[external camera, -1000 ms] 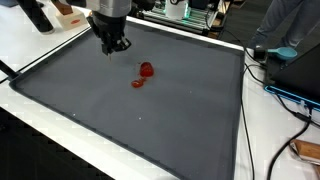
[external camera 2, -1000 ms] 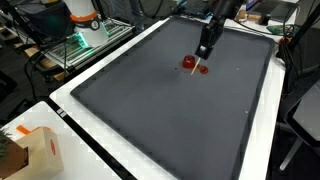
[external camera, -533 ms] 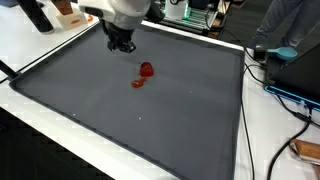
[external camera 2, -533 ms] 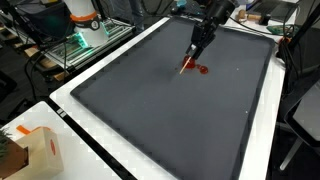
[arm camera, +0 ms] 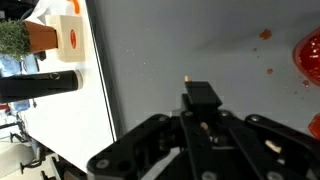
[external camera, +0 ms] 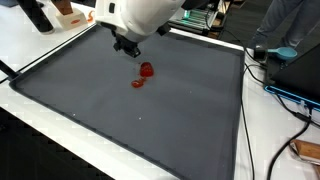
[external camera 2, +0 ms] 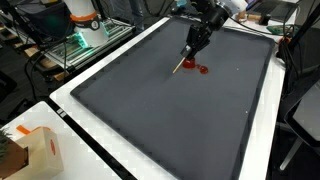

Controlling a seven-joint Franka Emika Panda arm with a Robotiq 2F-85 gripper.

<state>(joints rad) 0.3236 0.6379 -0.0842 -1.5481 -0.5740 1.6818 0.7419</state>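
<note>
The gripper (external camera: 127, 47) hangs over the far part of a dark grey mat (external camera: 190, 120) that covers a white table (external camera: 262, 140). The arm leans over it at a slant. In the wrist view the fingers (arm camera: 150, 135) are drawn in close to the middle. They pinch a thin stick (arm camera: 188, 78), of which only a small pale tip shows past the dark fingertip block.

In an exterior view the same stick (external camera 2: 181, 65) slants down from the gripper (external camera 2: 190, 52) toward the mat. Whether its tip touches the mat cannot be told.

A glossy red lump (external camera: 147, 70) lies on the mat near the gripper, apart from the fingers, with a smaller red piece (external camera: 138, 84) just beside it. In an exterior view the red lump (external camera 2: 201, 68) sits right next to the upper end of the stick. The wrist view catches the lump (arm camera: 310, 55) at its right edge, with a few red specks (arm camera: 265, 33) on the mat near it.

Off the mat, on the white table, stands a small carton (arm camera: 68, 35) with an orange round mark. Its lettering is too small to read. A little green plant (arm camera: 12, 38) is next to it and a black bottle (arm camera: 40, 82) is close by.
</note>
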